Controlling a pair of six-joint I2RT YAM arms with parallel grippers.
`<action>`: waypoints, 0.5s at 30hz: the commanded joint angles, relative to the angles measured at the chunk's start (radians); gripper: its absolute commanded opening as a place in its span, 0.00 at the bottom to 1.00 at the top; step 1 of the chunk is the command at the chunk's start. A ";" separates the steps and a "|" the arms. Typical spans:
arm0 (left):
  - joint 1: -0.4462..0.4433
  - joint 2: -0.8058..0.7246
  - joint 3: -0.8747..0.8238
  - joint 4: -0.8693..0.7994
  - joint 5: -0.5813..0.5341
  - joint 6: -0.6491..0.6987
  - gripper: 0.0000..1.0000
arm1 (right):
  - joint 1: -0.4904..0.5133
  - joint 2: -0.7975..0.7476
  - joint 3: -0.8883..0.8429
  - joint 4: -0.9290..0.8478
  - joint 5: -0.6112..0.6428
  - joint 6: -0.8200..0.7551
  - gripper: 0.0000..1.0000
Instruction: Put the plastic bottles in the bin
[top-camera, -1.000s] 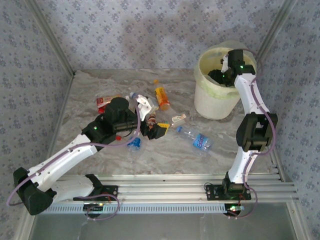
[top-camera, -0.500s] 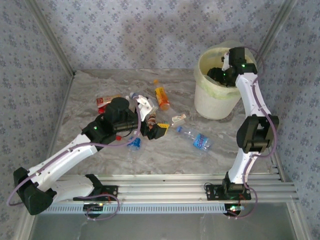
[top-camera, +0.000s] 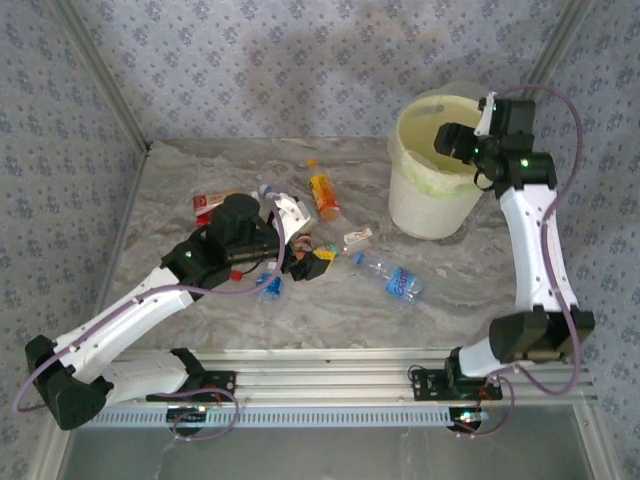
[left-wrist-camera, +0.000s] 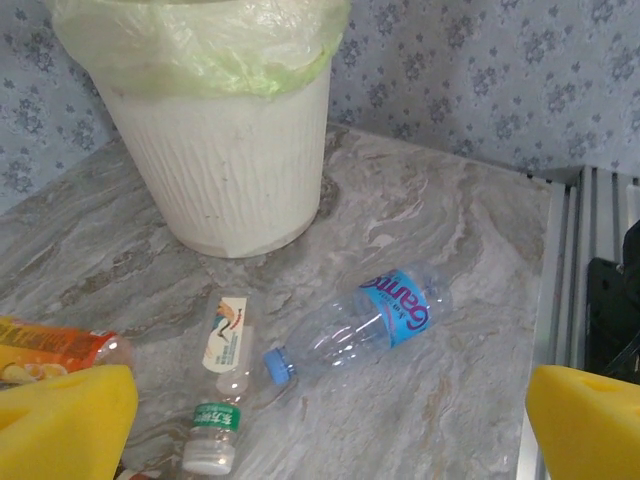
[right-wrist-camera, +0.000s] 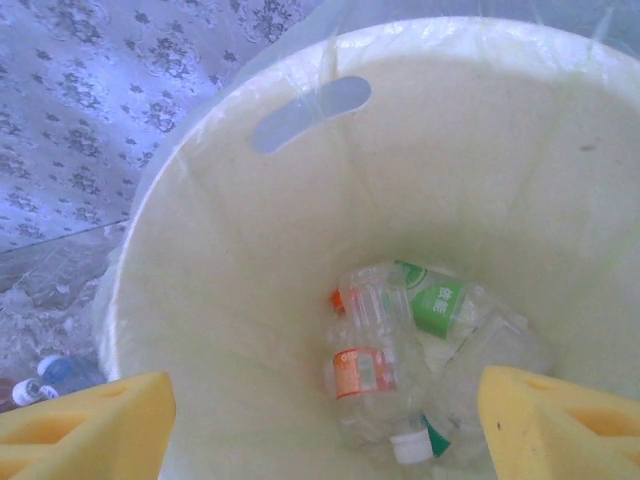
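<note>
My right gripper hangs spread and empty over the bin (several bottles lie inside). With my left gripper wide open, I'd straddle the blue-labelled bottle near the bin crosswise, mid-body.

I am looking into a robot test cell dressed like a home: floral wallpaper lines the walls and the worktop is marble-patterned, but bare aluminium posts frame the corners and slotted aluminium rails run along the near edge.
</note>
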 joint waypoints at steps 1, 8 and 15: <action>-0.008 -0.009 0.053 -0.072 -0.043 0.084 1.00 | 0.037 -0.108 -0.092 0.035 0.054 0.046 0.82; -0.008 -0.011 0.069 -0.139 -0.136 0.163 1.00 | 0.147 -0.317 -0.319 0.053 0.070 0.174 0.83; -0.008 -0.015 0.068 -0.152 -0.175 0.181 1.00 | 0.318 -0.403 -0.481 0.101 0.122 0.314 0.83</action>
